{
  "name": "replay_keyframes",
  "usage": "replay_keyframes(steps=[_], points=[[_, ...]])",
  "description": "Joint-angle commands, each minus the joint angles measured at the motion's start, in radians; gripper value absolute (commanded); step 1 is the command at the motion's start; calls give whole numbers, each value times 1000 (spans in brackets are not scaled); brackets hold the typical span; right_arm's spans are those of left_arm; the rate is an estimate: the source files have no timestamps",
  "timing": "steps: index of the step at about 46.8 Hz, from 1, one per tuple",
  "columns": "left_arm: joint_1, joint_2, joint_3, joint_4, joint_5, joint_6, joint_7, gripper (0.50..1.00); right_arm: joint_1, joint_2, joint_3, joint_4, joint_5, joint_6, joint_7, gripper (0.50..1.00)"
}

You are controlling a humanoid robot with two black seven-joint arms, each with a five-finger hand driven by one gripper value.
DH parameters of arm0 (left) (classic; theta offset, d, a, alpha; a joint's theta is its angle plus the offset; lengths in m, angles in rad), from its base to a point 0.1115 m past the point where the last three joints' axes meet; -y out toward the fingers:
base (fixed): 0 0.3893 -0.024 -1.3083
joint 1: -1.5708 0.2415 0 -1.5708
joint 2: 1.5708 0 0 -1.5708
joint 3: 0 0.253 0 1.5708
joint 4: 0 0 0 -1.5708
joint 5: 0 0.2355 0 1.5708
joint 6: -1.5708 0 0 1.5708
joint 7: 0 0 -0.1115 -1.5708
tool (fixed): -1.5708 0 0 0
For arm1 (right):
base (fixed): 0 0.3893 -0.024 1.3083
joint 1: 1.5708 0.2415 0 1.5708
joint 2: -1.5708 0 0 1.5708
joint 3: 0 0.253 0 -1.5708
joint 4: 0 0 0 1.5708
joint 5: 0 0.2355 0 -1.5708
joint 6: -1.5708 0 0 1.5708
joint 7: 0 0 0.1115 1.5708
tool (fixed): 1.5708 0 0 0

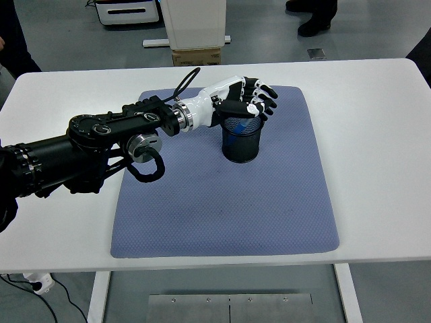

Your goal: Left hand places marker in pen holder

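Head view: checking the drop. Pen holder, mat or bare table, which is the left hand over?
The black mesh pen holder: the left hand sits right above its rim, and the blue marker shows inside it. The mat only surrounds it.

floor (377, 30): grey | white table (377, 134) | white cabinet (195, 20) behind
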Motion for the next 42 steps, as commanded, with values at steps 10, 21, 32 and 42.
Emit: replay_keyframes(steps=[10, 21, 32, 42], points=[[-6, 18, -56, 0, -29, 1, 0, 572, 0, 0, 0, 0, 0, 0, 0, 1000], [-3, 62, -124, 0, -40, 4, 0, 1000, 0, 0, 0, 0, 0, 0, 0, 1000], [7, 191, -181, 4, -40, 4, 1, 1000, 0, 0, 0, 0, 0, 0, 0, 1000], [68, 277, -181, 34, -29, 97, 1, 1000, 0, 0, 0, 0, 0, 0, 0, 1000]])
